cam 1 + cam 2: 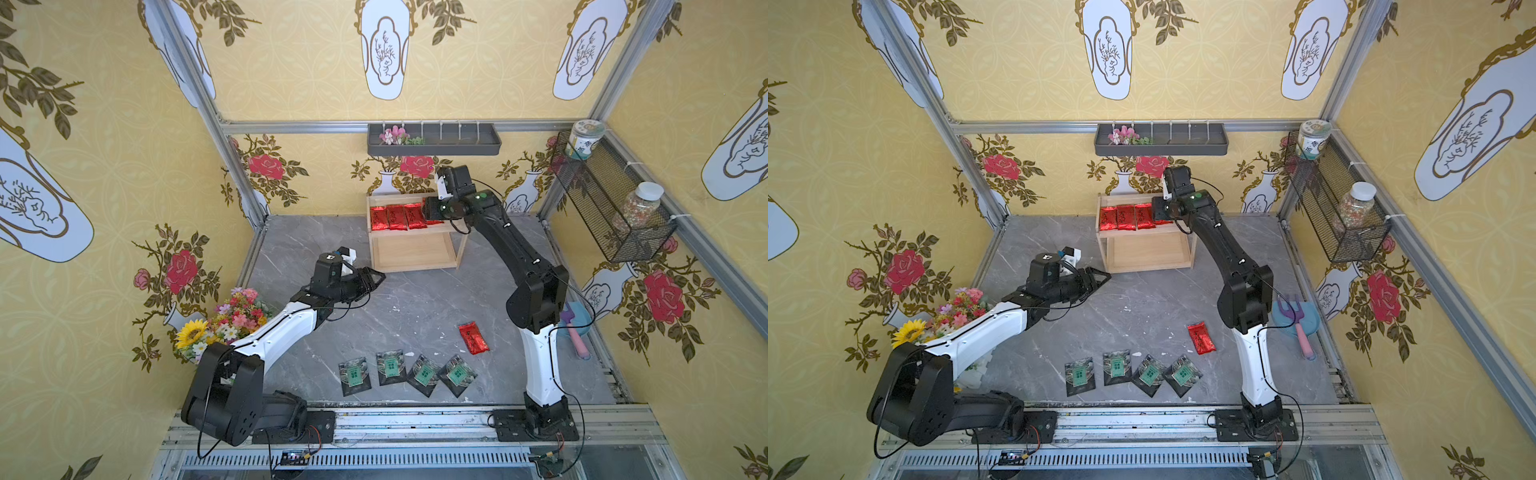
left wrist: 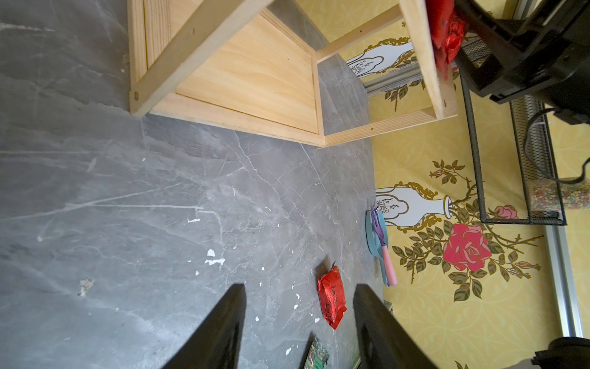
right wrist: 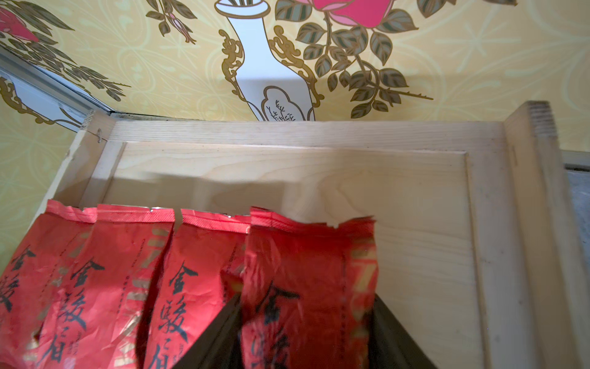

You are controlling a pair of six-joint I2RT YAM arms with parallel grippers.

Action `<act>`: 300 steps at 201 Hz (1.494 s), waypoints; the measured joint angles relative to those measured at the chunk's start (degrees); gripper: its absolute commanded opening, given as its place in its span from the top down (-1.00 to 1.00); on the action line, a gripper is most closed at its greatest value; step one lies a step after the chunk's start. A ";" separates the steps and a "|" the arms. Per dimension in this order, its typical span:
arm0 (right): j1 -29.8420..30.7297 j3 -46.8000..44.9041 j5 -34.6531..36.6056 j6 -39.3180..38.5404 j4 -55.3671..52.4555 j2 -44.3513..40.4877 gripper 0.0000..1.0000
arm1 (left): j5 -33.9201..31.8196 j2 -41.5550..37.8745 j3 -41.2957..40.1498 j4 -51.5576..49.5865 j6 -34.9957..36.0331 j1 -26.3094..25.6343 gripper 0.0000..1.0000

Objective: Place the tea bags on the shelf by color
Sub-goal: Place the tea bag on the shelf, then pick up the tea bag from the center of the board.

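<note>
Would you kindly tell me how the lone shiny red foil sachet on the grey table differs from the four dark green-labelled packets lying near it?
The shiny red oblong foil sachet is long and narrow with dark script; the four dark packets with green centre labels are squarer. The sachet lies alone; the packets form a row along the front edge. All lie flat on the grey table, not on the light wooden shelf.

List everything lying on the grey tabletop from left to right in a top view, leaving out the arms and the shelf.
flower bouquet → first green-label packet → second green-label packet → third green-label packet → fourth green-label packet → red sachet → blue dustpan
</note>
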 measured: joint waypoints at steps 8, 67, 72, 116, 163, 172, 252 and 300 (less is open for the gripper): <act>0.00 0.11 -0.02 0.02 -0.07 0.13 -0.27 | 0.00 0.00 0.00 0.15 0.00 0.00 -0.19; -0.11 0.96 -0.09 0.02 -0.07 0.22 -0.37 | 0.22 0.09 0.00 0.35 0.00 0.00 -0.19; -0.11 1.03 -0.09 0.02 -0.07 0.22 -0.38 | 0.22 0.11 0.00 0.37 0.00 0.00 -0.19; -0.11 0.37 0.20 -0.02 -1.36 -1.25 -0.48 | 0.22 0.46 0.00 0.39 0.00 0.00 -0.18; -0.07 -0.59 1.31 -0.26 -1.33 -4.76 -0.50 | -0.52 -1.73 -0.52 0.24 0.00 0.00 -0.18; 0.02 -1.51 1.51 -0.42 -1.29 -5.75 -0.51 | -0.72 -1.95 -0.76 0.00 -0.02 0.00 -0.17; 5.73 -21.77 7.67 -1.46 -1.38 -20.76 -0.52 | -3.39 -6.32 -3.82 -2.91 0.68 -0.92 -0.16; 8.28 -41.44 10.36 0.20 -0.39 -32.81 -0.53 | -5.42 -7.04 -6.32 -2.95 0.61 -4.59 -0.15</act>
